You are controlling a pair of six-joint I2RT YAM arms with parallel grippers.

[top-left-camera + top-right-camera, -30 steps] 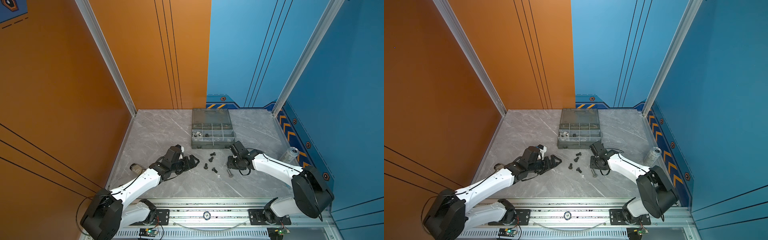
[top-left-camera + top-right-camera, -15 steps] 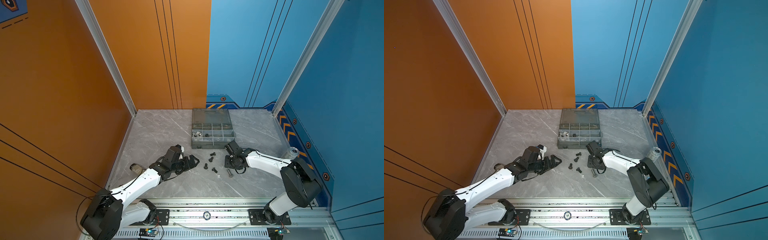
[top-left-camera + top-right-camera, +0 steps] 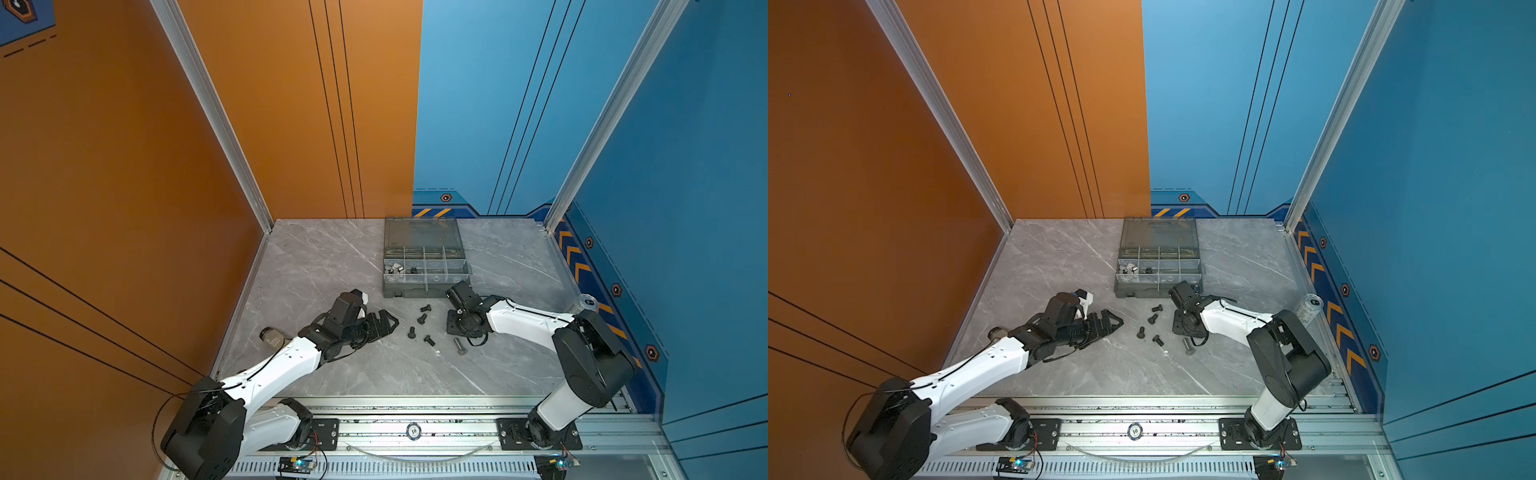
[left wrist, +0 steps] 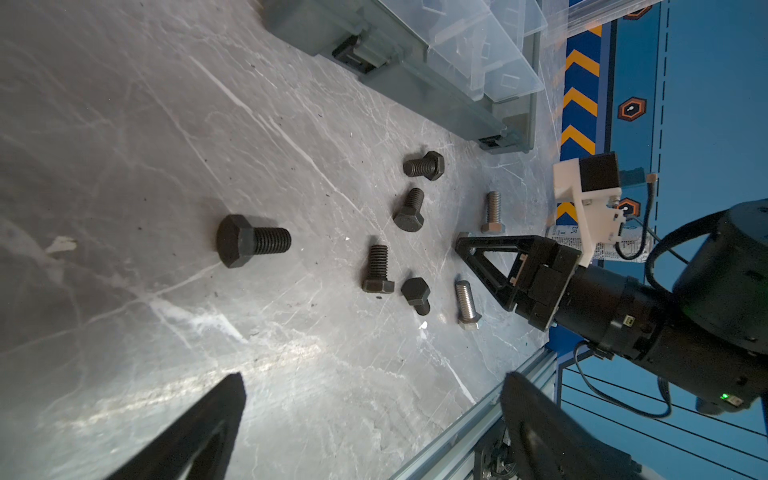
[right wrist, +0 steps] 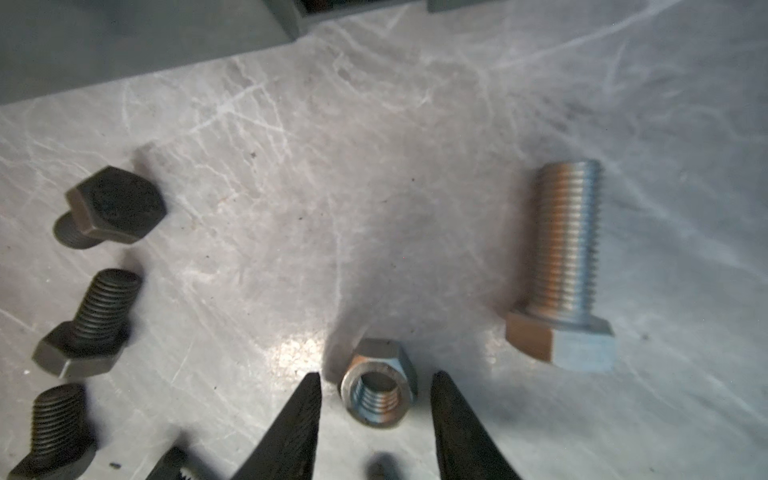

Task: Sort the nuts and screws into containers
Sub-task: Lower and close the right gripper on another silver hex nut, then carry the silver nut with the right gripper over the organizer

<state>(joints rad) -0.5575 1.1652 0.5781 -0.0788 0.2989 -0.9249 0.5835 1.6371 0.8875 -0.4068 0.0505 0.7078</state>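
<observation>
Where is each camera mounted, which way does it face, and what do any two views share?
Both top views: high above the base rail, looking down at the table and organizer box; left arm and right arm show.
Left wrist: on the left arm, low, facing across the black screws toward the right pincer; its own left pincer, wide open, shows.
Right wrist: on the right arm, looking down at a silver nut between its own fingertips.
Shared: both wrist views show the black screws.

Readable in both top views: "10" on the poker chip (image 3: 412,431) (image 3: 1134,431) on the front rail (image 3: 457,432). In the left wrist view: "ER" on the silver can (image 4: 568,237), rest blurred. Elsewhere only wordless yellow chevrons (image 3: 574,255) and orange hexagon marks (image 3: 616,289) on the blue wall (image 3: 665,208).
</observation>
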